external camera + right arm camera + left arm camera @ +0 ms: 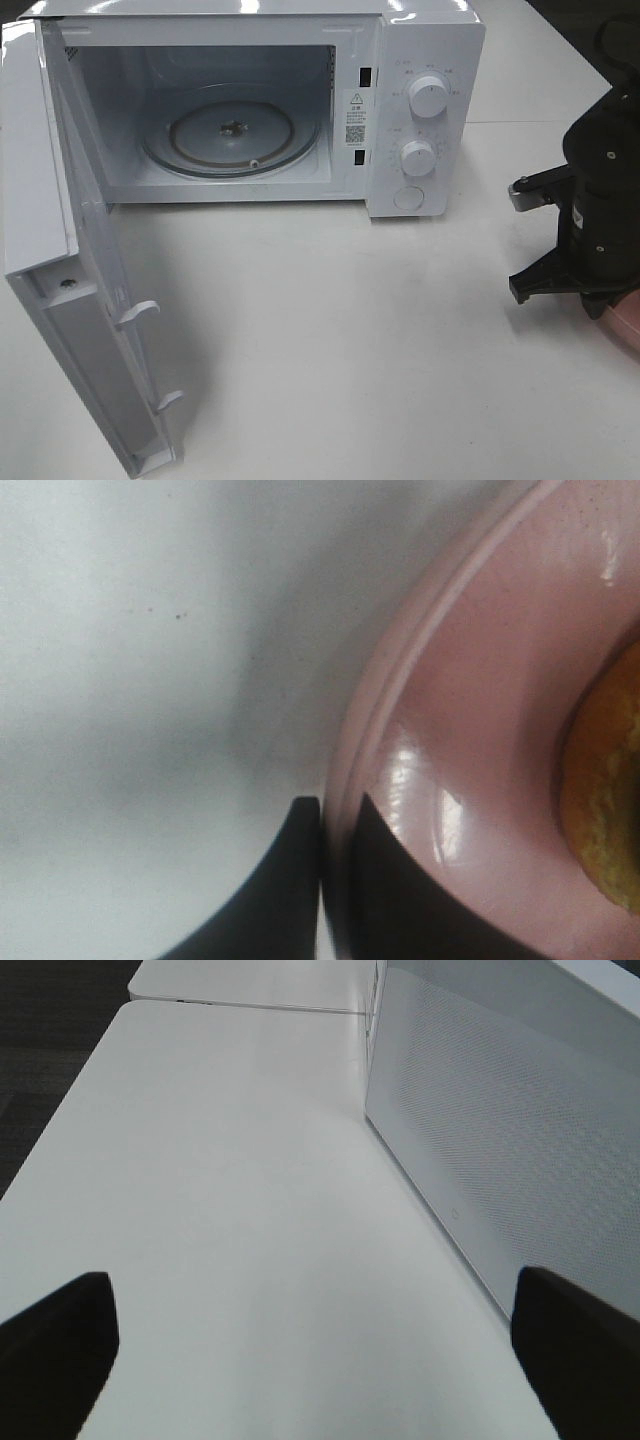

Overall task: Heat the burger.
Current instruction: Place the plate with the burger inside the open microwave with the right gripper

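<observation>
The burger (605,800) shows only as a golden-brown edge on a round pink plate (470,680) in the right wrist view. My right gripper (335,820) is shut on the plate's rim, one dark finger (285,890) outside it and the other inside. In the high view the right arm (595,220) hangs over the table's right edge and covers all of the plate (627,318) but a pink sliver; the burger is hidden there. My left gripper (310,1295) is open with nothing between its fingers, low over the bare table beside the microwave.
A white microwave (420,60) stands at the back with its door (60,250) swung wide open to the left. Its glass turntable (230,130) holds nothing. A white perforated panel (500,1130) of the microwave runs close beside the left gripper.
</observation>
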Controlling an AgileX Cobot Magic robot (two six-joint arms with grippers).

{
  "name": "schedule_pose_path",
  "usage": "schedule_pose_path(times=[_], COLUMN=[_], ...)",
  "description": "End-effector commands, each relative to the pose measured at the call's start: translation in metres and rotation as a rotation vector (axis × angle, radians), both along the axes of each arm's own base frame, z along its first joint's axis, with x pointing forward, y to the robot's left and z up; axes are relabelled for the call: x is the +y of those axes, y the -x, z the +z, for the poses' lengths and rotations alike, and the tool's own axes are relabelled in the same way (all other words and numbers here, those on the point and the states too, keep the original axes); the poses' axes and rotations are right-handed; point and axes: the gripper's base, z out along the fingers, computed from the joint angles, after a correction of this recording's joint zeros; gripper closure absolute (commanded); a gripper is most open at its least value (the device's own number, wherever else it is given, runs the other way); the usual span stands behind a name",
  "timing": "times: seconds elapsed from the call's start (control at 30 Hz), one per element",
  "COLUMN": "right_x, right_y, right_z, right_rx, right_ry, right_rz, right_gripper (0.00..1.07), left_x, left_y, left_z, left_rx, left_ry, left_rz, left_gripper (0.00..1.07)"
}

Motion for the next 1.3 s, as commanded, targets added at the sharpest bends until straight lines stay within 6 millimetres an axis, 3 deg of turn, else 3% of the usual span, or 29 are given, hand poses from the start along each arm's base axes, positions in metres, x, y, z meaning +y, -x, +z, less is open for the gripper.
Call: schedule_pose_path(times=[0.03, 0.23, 0.5, 1.3], right_x=[0.007, 0.016, 0.023, 0.065], right_y=[0.005, 0.017, 0.044, 0.082], right_z=[0.004, 0.004, 0.022, 0.062], right_rx=[0.009, 0.004, -0.046, -0.095], right_ry=[0.073, 0.092, 0.137, 0.252], right_rz=[0.033, 0.046, 0.097, 0.272], right_gripper=[1.07, 1.07, 1.07, 1.07], left_x=[0.0, 0.0, 0.0, 0.0], left_y=[0.003, 0.003, 0.003, 0.003], left_z=[0.0, 0.0, 0.0, 0.0], left_rx=[-0.023, -0.023, -0.023, -0.023], left_ry=[0.0, 0.0, 0.0, -0.001], left_rz=[-0.002, -0.002, -0.002, -0.001], left_gripper=[0.04, 0.04, 0.04, 0.04])
